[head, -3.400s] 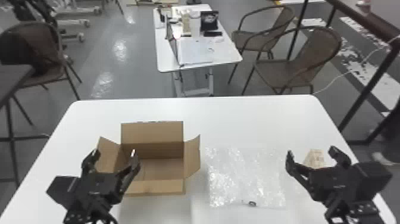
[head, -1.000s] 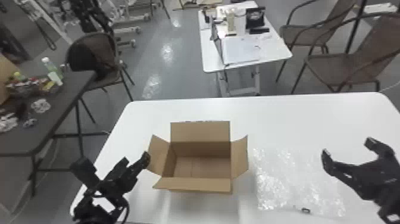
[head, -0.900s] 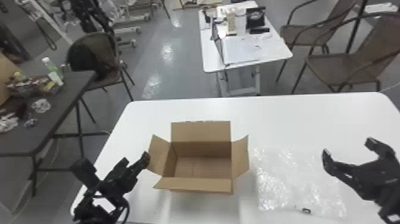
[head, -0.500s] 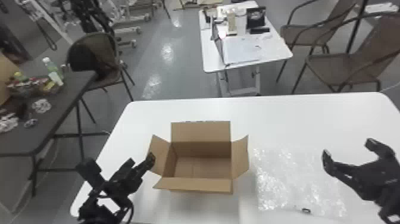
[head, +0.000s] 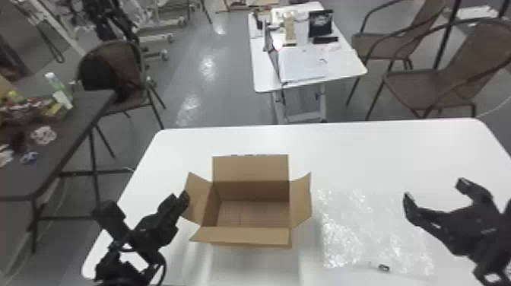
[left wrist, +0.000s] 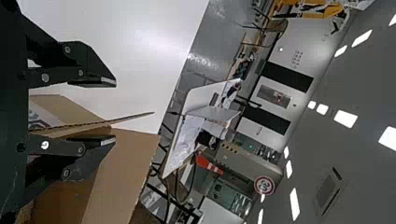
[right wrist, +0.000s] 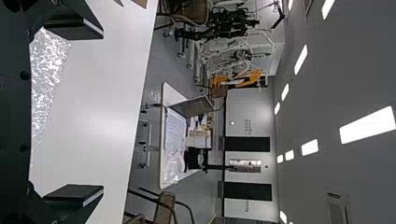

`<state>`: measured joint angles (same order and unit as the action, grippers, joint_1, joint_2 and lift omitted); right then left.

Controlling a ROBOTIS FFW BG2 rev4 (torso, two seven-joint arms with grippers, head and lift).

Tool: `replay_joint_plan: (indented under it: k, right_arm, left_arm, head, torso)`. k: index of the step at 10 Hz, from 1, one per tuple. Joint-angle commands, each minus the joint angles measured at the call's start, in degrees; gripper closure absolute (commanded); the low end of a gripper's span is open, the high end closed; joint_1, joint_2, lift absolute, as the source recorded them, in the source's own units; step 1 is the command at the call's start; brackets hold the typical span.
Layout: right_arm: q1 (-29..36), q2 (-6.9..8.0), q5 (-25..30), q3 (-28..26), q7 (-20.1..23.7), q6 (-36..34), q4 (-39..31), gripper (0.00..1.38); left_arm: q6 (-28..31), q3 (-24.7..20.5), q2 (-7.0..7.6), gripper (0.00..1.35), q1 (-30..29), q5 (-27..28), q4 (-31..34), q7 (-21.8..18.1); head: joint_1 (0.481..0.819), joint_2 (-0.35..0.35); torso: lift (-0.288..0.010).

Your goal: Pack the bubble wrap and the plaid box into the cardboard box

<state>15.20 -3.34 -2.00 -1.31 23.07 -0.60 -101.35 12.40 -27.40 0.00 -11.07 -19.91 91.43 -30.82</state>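
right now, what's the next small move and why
Probably close the left claw on the box's left flap, to hold the box: the clear, crinkly plastic bubble wrap lies spread on the white table, outside the brown cardboard box, whose flaps stand open.

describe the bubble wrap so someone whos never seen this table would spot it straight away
Start with the big white table, where an open cardboard box stands. Just to the box's right lies the bubble wrap, spread out with a small dark item by its near edge. Unlike the brown, walled box, it is see-through, glittery and flat.
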Motion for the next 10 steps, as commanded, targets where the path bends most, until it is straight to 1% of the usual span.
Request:
replay_joint_plan:
  k: [1,2,3,4,7,9,10]
  right_arm:
    - [0.00,-0.09,-0.02,-0.01,0.05,-0.19,0.01,0.13]
    - [0.00,-0.09,-0.20,-0.01,0.05,-0.28,0.10,0.13]
    - [-0.09,-0.09,-0.28,-0.01,0.05,-0.28,0.10,0.13]
    - [-0.09,-0.09,-0.37,-0.01,0.05,-0.28,0.19,0.13]
    - [-0.17,-0.09,-0.37,-0.01,0.13,-0.72,0.28,0.13]
    - [-1.32,0.18,-0.28,0.25,0.05,-2.56,1.07,0.13]
    - [-2.90,0.18,-0.55,0.95,0.05,-4.06,2.30,0.13]
  left_arm:
    - [0.17,0.41,-0.15,0.88,-0.09,0.66,0.33,0.06]
    - [-0.44,0.50,-0.15,1.05,-0.18,2.50,1.21,0.06]
    - [-0.53,0.06,-0.15,1.17,-0.18,2.85,1.74,0.50]
    - [-0.44,-0.55,-0.15,1.17,-0.01,2.94,1.74,0.50]
    - [0.17,-0.47,-0.15,1.17,-0.01,2.94,1.74,0.50]
    - [0.52,-0.29,-0.15,1.17,-0.09,2.77,1.74,0.50]
    - [0.61,-0.11,-0.15,1.17,-0.09,2.77,1.65,0.50]
  head:
    - [0.695,0.232]
    - [0.695,0.229]
    - [0.695,0.227]
    - [0.695,0.230]
    - [0.695,0.241]
    - [0.695,0.238]
    - [0.695,0.237]
  torso:
    - [-0.018]
    - [-0.018]
    - [-0.018]
    - [-0.018]
    - [-0.018]
    - [-0.018]
    - [-0.018]
